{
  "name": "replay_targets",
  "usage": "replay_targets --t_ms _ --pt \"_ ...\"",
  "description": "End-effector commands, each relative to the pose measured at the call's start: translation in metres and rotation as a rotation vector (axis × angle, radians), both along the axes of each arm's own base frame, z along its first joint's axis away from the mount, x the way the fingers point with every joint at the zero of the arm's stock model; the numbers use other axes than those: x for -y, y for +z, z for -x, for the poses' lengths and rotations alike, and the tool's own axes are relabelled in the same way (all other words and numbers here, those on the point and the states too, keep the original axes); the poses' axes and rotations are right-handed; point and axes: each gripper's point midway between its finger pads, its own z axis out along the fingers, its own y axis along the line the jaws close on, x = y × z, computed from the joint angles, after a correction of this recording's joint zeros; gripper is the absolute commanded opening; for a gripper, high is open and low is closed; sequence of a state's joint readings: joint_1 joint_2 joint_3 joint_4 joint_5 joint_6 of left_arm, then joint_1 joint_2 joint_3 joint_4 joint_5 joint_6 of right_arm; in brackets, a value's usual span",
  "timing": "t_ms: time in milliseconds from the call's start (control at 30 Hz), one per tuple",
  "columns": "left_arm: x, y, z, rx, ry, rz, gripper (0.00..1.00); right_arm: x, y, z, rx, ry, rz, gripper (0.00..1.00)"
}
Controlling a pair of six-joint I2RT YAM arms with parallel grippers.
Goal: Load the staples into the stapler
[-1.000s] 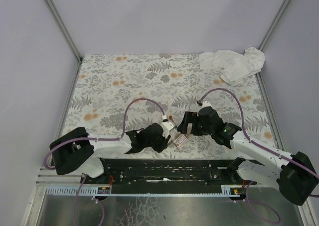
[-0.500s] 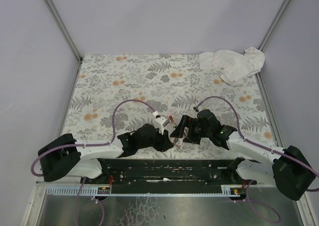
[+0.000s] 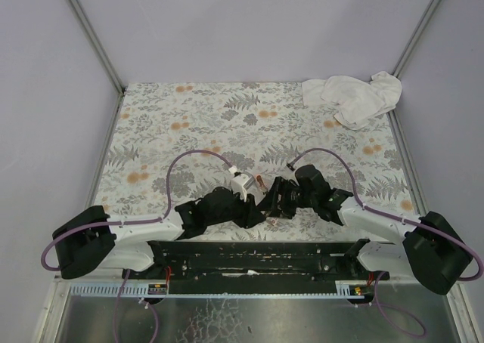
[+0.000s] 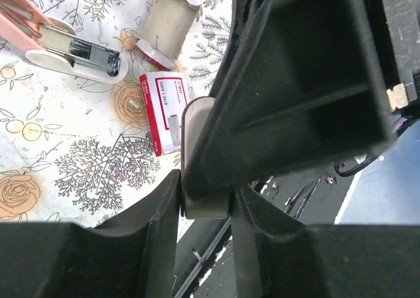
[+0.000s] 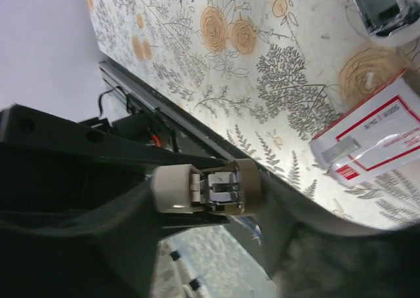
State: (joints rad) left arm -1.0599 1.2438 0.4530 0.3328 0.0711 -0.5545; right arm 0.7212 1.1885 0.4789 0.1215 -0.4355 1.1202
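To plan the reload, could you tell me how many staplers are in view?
2: one stapler lies on the table beside the staples box, and one is in the left pincer; another could lie out of sight.

The left pincer and the right pincer meet tip to tip over the near middle of the tabletop. A stapler sits between the left pincer's fingers. On the tabletop just ahead of the left pincer lies the staples box. Its inner tray lies farther ahead, with the other stapler to the tray's left. The cloth lies in the far right corner, well apart from both pincers.
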Motion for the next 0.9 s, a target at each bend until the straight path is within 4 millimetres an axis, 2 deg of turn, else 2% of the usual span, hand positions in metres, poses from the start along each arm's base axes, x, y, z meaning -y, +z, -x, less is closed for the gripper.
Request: replay_targets --t_ms 0,67,100,333,367,467,500,533,600,767,867 --pt "0.01 0.025 -0.005 0.044 0.016 0.107 0.0 -0.01 0.014 0.004 0.005 0.031 -0.058 0.41" --pt "0.01 0.024 -0.004 0.04 0.016 0.104 0.0 -0.009 0.014 0.003 0.007 0.023 -0.054 0.09" --pt "0.009 0.023 -0.004 0.038 0.017 0.101 0.0 -0.009 0.014 0.003 0.005 0.019 -0.048 0.01" --pt "0.009 0.023 -0.003 0.037 0.012 0.091 0.0 -0.006 0.015 0.0 0.038 0.011 -0.039 0.0" --pt "0.009 0.024 -0.004 0.038 0.013 0.092 0.0 -0.006 0.016 -0.001 0.046 0.014 -0.035 0.06" --pt "0.009 0.025 -0.004 0.037 0.017 0.094 0.0 -0.005 0.019 -0.004 0.077 0.017 -0.019 0.62" --pt "0.008 0.025 -0.004 0.037 0.018 0.093 0.0 -0.004 0.019 -0.006 0.088 0.015 -0.007 0.74" --pt "0.008 0.025 -0.004 0.035 0.018 0.09 0.0 -0.002 0.02 -0.007 0.099 0.012 0.005 0.81" --pt "0.008 0.025 -0.004 0.033 0.021 0.087 0.0 0.001 0.021 -0.011 0.124 0.004 0.03 0.88" --pt "0.002 0.023 -0.01 0.039 0.061 0.055 0.0 0.014 0.022 -0.021 0.187 -0.036 0.116 0.89" --pt "-0.023 0.004 -0.029 0.025 0.193 -0.09 0.0 0.03 0.021 -0.031 0.242 -0.07 0.219 0.89"
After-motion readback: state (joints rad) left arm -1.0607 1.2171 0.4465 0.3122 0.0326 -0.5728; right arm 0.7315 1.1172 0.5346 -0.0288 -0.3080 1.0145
